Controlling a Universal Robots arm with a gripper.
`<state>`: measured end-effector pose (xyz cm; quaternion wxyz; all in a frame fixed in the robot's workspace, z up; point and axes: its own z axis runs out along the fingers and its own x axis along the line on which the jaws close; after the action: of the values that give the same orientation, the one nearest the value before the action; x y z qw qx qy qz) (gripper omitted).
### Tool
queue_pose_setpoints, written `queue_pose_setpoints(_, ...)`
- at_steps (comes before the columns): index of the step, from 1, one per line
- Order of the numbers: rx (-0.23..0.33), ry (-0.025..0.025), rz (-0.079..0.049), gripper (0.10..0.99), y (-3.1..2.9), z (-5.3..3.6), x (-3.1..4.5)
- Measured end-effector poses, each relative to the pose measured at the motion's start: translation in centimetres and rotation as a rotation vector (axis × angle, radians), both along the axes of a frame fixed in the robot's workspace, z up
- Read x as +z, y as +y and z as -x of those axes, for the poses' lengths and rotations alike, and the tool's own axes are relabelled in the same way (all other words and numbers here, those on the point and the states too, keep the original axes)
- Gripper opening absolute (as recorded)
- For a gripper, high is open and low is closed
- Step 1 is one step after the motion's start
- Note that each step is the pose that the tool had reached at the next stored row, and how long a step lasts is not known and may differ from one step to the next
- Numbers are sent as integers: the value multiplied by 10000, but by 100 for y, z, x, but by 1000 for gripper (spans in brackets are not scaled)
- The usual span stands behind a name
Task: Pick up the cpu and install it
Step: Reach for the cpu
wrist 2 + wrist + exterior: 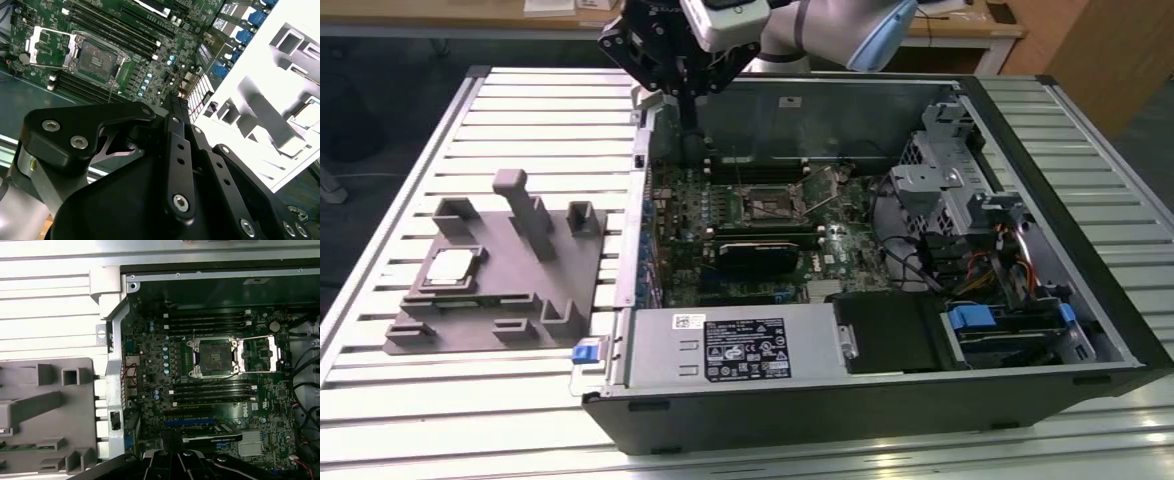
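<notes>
The cpu (451, 267) is a small silvery square lying flat in a recess of the grey fixture block (500, 275), on the exterior view's left, outside the computer case. It also sits at the edge of the second wrist view (308, 111). My gripper (683, 108) hangs high over the case's back left corner, far from the cpu, with its black fingers (175, 107) shut together and nothing between them. The motherboard socket (767, 205) stands open and bare, its load plate (257, 354) swung aside.
The open computer case (1067, 330) lies on a slatted metal table (400, 180). Inside are memory slots (210, 320), a graphics card (754, 255), a power supply (740, 345) and drive cages with cables (974, 230). The fixture block has upright posts (520, 205).
</notes>
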<state>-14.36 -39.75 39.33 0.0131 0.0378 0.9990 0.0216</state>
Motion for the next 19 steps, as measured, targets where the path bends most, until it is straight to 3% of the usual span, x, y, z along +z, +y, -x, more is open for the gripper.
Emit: queue_pose_setpoints(19, 0, 0, 0, 106, 0, 181, -1)
